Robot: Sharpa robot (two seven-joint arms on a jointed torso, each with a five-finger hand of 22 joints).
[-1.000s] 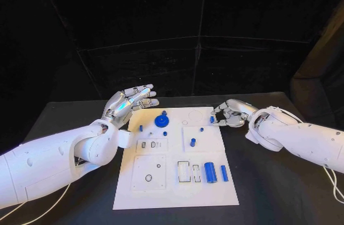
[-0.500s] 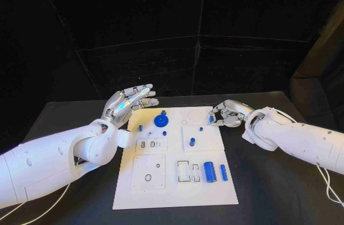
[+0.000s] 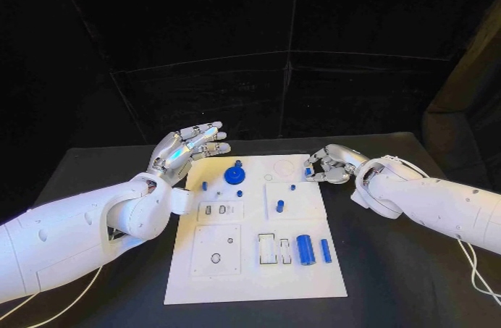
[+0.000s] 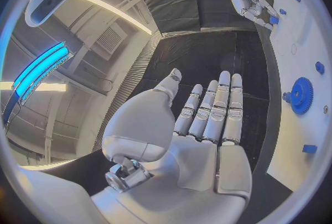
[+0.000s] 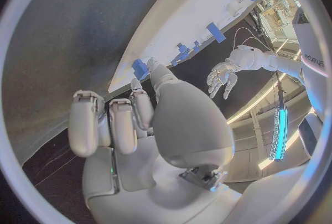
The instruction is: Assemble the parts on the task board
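Note:
The white task board [image 3: 250, 277] lies in the middle of the table. A blue gear [image 3: 236, 175] and several small blue pegs stand in its far half. A thick blue cylinder [image 3: 306, 250] and a thin blue bar [image 3: 326, 250] lie in its near right part. My right hand [image 3: 332, 165] hovers at the board's far right edge with its fingers curled, pinching a small blue part [image 3: 309, 172], which also shows at the thumb tip [image 5: 140, 68]. My left hand [image 3: 190, 150] is raised beside the board's far left corner, fingers spread and holding nothing [image 4: 204, 124].
Black table surface [image 3: 407, 270] surrounds the board on all sides. Empty slots and outlined recesses [image 3: 274, 250] sit in the board's near half. A dark curtain backs the table.
My right hand has shifted slightly away from me and toward the board's far right corner, carrying the small blue part. The left hand has stayed where it was.

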